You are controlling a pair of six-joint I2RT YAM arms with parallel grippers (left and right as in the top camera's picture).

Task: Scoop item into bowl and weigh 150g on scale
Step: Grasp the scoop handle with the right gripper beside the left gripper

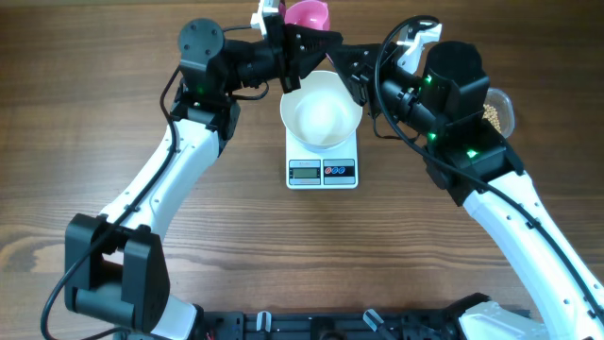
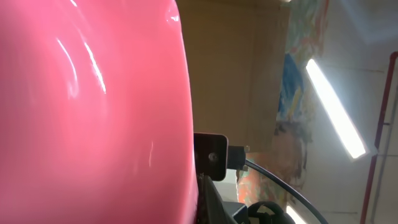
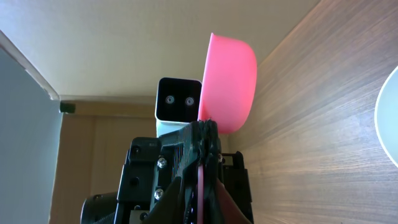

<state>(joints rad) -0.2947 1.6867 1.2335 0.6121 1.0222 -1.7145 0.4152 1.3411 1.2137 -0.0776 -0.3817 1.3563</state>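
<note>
You see the scale [image 1: 322, 162] in the middle of the surface [image 1: 113, 113]. It is a flat white square, and its grey display and dark buttons point toward the arm bases. The bowl [image 1: 322, 113] stands upright on the scale with its mouth up. It is round, deep and plain white, and it covers nearly the whole platform. The item [image 1: 492, 115], small tan beans, lies in a clear container [image 1: 505, 98] well to the right of the scale, partly hidden behind the right arm.

Your left end effector [image 3: 204, 132] is beyond the far side of the scale and is fully clamped on the thin handle of a pink scoop [image 1: 310, 13]. In the right wrist view the handle shows as a narrow pink strip between the fingers. The long axis of the scoop continues past the fingertips to the cup, which is smooth and glossy. In the left wrist view this cup fills the left half.

Your right end effector [image 1: 351, 68] is just beside the left one, beyond the far side of the scale. Its jaws are slightly open around the scoop's handle.
</note>
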